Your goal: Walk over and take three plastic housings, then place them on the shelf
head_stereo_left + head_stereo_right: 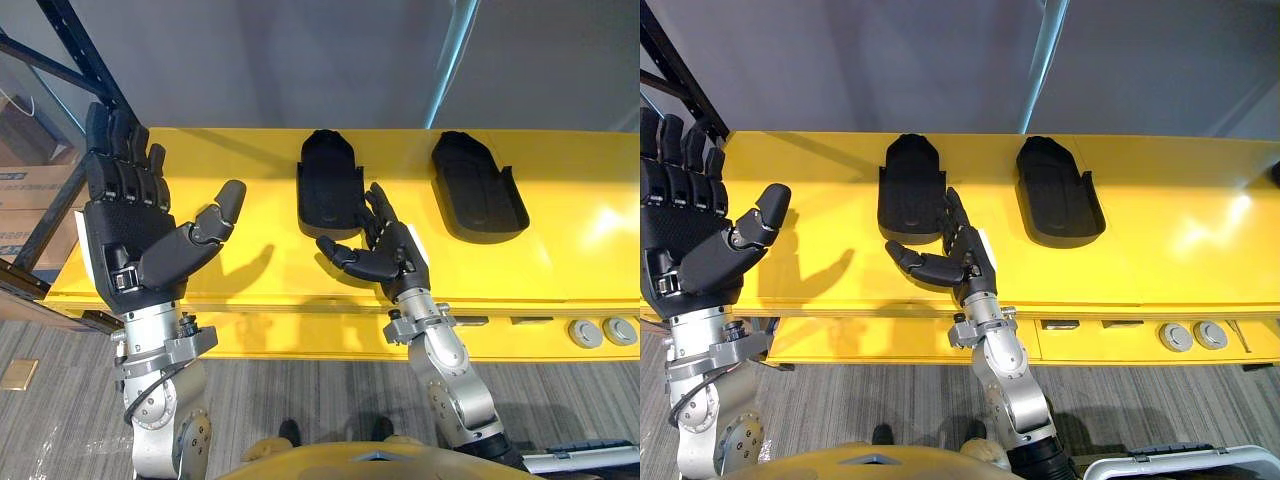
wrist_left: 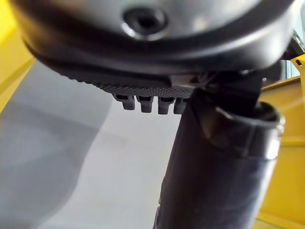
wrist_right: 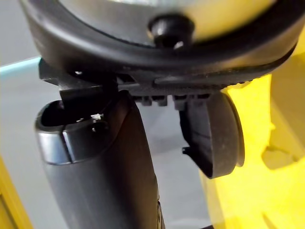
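Two black plastic housings lie on the yellow table (image 1: 250, 290). The left housing (image 1: 330, 180) sits beyond my right hand (image 1: 385, 250); the right housing (image 1: 477, 185) lies farther right. My right hand is open, fingers straight, thumb out, its fingertips high above the table. In the right wrist view a housing (image 3: 217, 136) shows past the hand's thumb (image 3: 95, 157). Over the table's left part my left hand (image 1: 130, 225) is raised with its palm toward me, open and holding nothing.
A dark metal rack frame (image 1: 70, 60) stands at the far left with cardboard boxes (image 1: 25, 180) behind it. A grey wall backs the table. Round metal fittings (image 1: 600, 332) sit on the table's front face at the right. Grey carpet lies below.
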### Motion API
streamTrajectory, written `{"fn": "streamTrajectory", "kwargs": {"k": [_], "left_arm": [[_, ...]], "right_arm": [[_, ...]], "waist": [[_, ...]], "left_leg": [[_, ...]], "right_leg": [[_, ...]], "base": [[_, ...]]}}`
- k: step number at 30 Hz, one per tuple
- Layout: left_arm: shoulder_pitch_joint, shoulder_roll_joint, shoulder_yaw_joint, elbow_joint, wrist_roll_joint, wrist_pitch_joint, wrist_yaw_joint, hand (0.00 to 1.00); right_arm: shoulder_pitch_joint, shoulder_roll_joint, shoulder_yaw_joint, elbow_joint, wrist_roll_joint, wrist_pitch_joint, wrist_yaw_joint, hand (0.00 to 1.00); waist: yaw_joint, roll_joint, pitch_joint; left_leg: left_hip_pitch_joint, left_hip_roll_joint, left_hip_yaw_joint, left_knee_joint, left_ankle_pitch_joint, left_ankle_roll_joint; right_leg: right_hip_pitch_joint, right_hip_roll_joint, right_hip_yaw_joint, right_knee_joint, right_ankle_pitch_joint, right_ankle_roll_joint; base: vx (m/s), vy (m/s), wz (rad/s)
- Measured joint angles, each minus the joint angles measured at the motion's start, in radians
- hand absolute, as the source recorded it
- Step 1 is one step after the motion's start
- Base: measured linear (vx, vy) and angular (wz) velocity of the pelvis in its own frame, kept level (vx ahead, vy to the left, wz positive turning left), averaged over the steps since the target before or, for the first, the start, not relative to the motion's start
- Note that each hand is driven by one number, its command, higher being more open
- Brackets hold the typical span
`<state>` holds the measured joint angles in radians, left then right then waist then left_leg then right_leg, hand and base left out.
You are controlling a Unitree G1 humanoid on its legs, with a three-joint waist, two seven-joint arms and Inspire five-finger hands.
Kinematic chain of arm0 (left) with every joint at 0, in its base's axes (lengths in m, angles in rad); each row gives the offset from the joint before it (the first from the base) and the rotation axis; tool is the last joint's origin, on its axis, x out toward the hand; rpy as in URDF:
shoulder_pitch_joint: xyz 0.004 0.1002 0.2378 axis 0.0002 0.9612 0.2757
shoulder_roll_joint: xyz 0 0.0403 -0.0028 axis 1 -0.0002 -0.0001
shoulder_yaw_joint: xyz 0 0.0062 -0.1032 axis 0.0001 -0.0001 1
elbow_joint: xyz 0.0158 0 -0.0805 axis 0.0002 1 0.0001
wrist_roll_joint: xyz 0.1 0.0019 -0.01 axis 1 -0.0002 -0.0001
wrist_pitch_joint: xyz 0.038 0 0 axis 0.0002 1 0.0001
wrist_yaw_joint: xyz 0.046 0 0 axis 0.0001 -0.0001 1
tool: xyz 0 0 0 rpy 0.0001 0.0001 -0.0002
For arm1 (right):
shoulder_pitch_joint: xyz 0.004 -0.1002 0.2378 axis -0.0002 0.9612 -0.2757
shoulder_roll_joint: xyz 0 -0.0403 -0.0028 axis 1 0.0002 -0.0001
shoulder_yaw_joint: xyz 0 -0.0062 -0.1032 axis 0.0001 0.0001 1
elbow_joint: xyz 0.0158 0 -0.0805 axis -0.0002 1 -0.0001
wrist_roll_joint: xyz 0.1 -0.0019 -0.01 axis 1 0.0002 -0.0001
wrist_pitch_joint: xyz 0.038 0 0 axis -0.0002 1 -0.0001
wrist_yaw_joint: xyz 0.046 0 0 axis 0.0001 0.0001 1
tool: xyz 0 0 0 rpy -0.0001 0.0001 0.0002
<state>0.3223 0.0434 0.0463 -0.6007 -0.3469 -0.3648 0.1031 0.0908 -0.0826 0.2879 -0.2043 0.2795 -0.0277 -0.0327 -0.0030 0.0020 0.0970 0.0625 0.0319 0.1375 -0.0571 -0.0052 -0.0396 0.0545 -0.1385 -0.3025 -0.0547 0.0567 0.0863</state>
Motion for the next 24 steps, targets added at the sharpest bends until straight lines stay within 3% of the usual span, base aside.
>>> {"fn": "streamTrajectory", "kwargs": {"k": [20, 23, 24], "left_arm": [[0.01, 0.0, -0.014, 0.0, 0.0, 0.019, -0.003, 1.0], [0.025, 0.0, -0.023, 0.0, 0.0, 0.019, -0.003, 1.0], [0.033, 0.0, -0.033, 0.0, 0.0, 0.019, -0.003, 1.0]], "right_arm": [[0.0, 0.0, 0.026, 0.009, 0.0, 0.003, 0.005, 1.0], [-0.001, -0.001, 0.036, 0.014, -0.035, -0.024, -0.024, 1.0], [-0.001, 0.0, 0.039, 0.014, -0.078, -0.071, -0.057, 1.0]], "waist": [[0.0, -0.009, 0.006], [0.0, -0.01, 0.007], [0.001, -0.011, 0.007]], "left_leg": [[0.028, -0.003, -0.014, -0.031, 0.015, 0.001], [0.029, -0.003, -0.013, -0.031, 0.016, 0.001], [0.029, -0.003, -0.013, -0.031, 0.016, 0.001]], "right_leg": [[0.024, -0.002, -0.016, 0.001, -0.002, 0.0], [0.025, -0.002, -0.016, 0.001, -0.002, 0.0], [0.025, -0.002, -0.016, 0.001, -0.002, 0.0]], "base": [[0.0, 0.0, 0.01], [0.0, 0.0, 0.0], [0.0, 0.0, 0.0]]}}
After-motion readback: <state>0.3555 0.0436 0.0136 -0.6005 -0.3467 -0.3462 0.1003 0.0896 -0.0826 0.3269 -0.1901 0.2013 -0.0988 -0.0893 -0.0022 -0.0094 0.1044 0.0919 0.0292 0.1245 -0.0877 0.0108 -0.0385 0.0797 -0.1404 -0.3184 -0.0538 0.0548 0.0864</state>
